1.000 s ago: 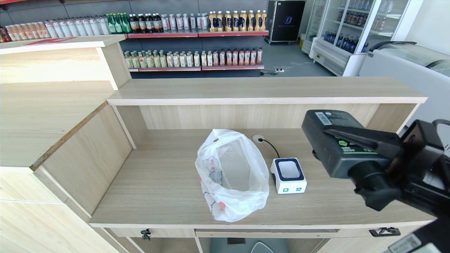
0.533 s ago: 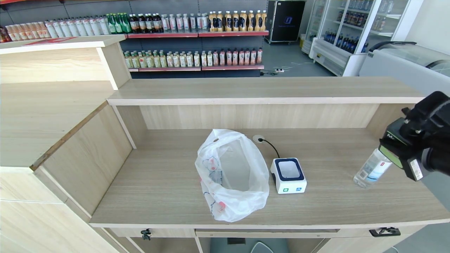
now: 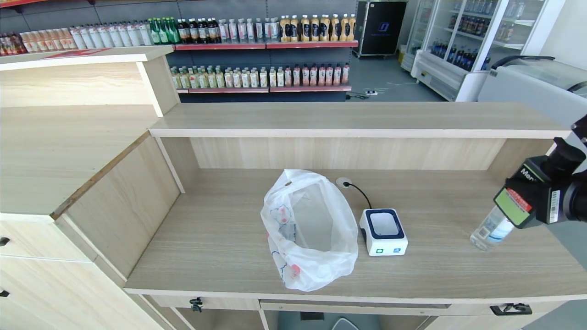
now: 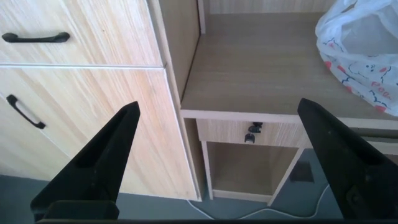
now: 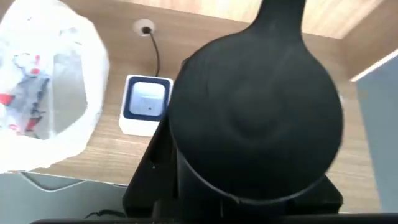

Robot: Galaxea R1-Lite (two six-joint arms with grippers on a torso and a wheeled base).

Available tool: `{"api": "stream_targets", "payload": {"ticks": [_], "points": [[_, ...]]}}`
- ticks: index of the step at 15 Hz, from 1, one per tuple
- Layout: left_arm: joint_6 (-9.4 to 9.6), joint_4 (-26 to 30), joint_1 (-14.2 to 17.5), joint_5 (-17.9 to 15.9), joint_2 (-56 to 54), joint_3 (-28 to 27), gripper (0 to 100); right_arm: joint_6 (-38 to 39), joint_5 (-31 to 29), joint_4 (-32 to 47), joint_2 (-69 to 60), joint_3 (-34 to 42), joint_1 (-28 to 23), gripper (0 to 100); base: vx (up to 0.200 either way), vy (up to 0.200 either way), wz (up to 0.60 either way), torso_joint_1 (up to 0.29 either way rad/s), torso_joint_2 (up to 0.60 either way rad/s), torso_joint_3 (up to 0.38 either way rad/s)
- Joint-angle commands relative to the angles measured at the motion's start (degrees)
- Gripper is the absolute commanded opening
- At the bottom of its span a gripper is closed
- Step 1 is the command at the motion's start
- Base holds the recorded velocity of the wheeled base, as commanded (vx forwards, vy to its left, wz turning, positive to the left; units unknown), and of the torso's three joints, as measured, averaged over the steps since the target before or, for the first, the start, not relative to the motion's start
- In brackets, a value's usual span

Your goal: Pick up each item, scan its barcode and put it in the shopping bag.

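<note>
Hanging low beside a bank of pale drawers (image 4: 81, 74), the robot's left gripper (image 4: 217, 106) has its fingers spread wide with nothing between them.

On the wooden counter (image 3: 220, 238), at the middle of the frame, the white shopping bag (image 3: 316, 238) stands with its mouth open, and some printed pictures can be made out on the thin plastic. Just to the right of it, close but apart, the scanner (image 3: 383, 230) sits with its window facing up.

Toward the right edge, a clear bottle (image 3: 490, 230) rests on the counter, its upper part hidden, so whether it stands or leans cannot be told. In front of it, held clear of the counter at the far right, is a black bottle (image 3: 527, 204) with a green label. The right gripper (image 3: 562, 195) is clamped on it, well to the right of the scanner.

The black bottle looks rigid and smooth-sided, probably with some weight if full, so it could slip in a loose grip. A firm hold across the body suits it, provided the barcode strip on its side stays uncovered. The clear bottle looks light and thin-walled. It is likely to dent or roll, and is best taken gently around its labelled middle.
</note>
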Motion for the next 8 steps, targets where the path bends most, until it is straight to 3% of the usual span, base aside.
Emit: {"api": "stream_targets", "payload": {"ticks": [1, 3, 8], "points": [[0.0, 0.0, 0.0, 0.0, 0.0, 0.0, 100, 3.4, 2.7, 0.6, 1.7, -1.6, 1.4, 0, 0.0, 0.0, 0.6, 0.002, 0.0, 0.002], [0.0, 0.0, 0.0, 0.0, 0.0, 0.0, 100, 8.0, 13.0, 0.9, 3.3, -1.2, -1.3, 0, 0.0, 0.0, 0.0, 0.0, 0.0, 0.0], [0.0, 0.0, 0.1, 0.0, 0.0, 0.0, 100, 8.0, 43.1, -0.3, 13.3, -3.1, -18.6, 0, 0.0, 0.0, 0.0, 0.0, 0.0, 0.0]]}}
